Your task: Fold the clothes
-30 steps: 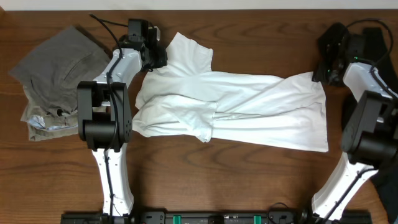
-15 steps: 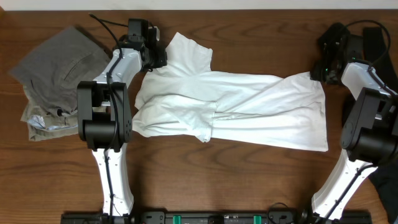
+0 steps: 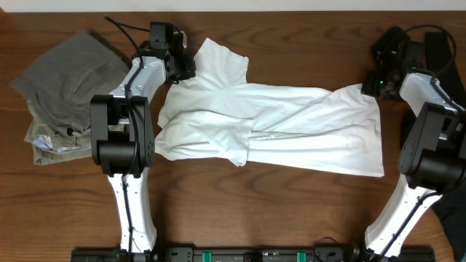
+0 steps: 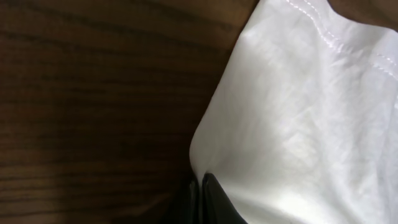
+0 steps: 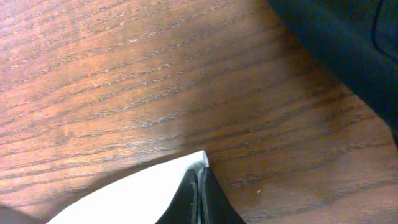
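Note:
The white T-shirt (image 3: 291,127) lies spread lengthwise across the middle of the wooden table, partly folded over itself. My left gripper (image 3: 189,67) is at its far left end, beside the sleeve, shut on the fabric edge. In the left wrist view the shut fingertips (image 4: 200,186) pinch the white T-shirt (image 4: 311,112). My right gripper (image 3: 370,89) sits at the far right corner of the shirt. In the right wrist view it (image 5: 198,180) is shut on the very corner of the white T-shirt (image 5: 137,196).
Grey trousers (image 3: 69,73) lie in a heap at the far left on top of a khaki pair (image 3: 51,145). A black garment (image 3: 445,51) lies at the far right, also seen in the right wrist view (image 5: 348,43). The table's back edge runs close behind both grippers.
The right gripper has closed its jaws onto the shirt's far right corner. The left gripper and the shirt have stayed where they were.

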Robot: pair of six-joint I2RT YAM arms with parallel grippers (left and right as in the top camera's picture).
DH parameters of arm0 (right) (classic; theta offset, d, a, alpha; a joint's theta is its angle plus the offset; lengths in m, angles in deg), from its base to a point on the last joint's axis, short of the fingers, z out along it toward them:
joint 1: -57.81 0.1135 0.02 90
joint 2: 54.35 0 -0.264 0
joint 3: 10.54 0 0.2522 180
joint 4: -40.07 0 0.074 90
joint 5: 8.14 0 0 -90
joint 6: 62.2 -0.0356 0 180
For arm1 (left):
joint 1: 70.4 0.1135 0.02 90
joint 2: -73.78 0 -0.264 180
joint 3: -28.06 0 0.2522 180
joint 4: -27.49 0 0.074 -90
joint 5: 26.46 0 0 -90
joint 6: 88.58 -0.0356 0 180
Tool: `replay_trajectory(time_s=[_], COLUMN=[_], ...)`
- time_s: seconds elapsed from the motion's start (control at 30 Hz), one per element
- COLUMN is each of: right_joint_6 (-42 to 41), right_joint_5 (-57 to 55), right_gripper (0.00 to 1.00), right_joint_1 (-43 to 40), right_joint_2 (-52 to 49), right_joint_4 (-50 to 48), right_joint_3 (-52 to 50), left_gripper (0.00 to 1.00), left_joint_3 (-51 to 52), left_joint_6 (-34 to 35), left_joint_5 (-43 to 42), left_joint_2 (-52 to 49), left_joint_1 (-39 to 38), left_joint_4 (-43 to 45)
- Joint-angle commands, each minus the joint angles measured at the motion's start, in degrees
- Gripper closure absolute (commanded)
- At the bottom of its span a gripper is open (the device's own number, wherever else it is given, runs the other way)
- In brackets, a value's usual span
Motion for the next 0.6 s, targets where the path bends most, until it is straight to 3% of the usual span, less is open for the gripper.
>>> replay_trajectory(time_s=[0.0,0.57], right_joint_6=[-0.24,-0.44], right_joint_5=[0.98,-3.78], right_gripper=[0.99,0.99], right_joint_1=[-0.13,-0.13], right_joint_2=[-2.34,10.86], right_joint_4=[0.74,7.32], right_joint_3=[-0.55,-0.46], left_gripper=[0.94,0.94], left_joint_3=[-0.26,-0.26], left_joint_6=[0.28,0.22], left_joint_5=[0.68,0.72], left_joint_2=[2.69,11.91], left_joint_1=[0.42,0.72], left_joint_4=[-0.74,-7.48])
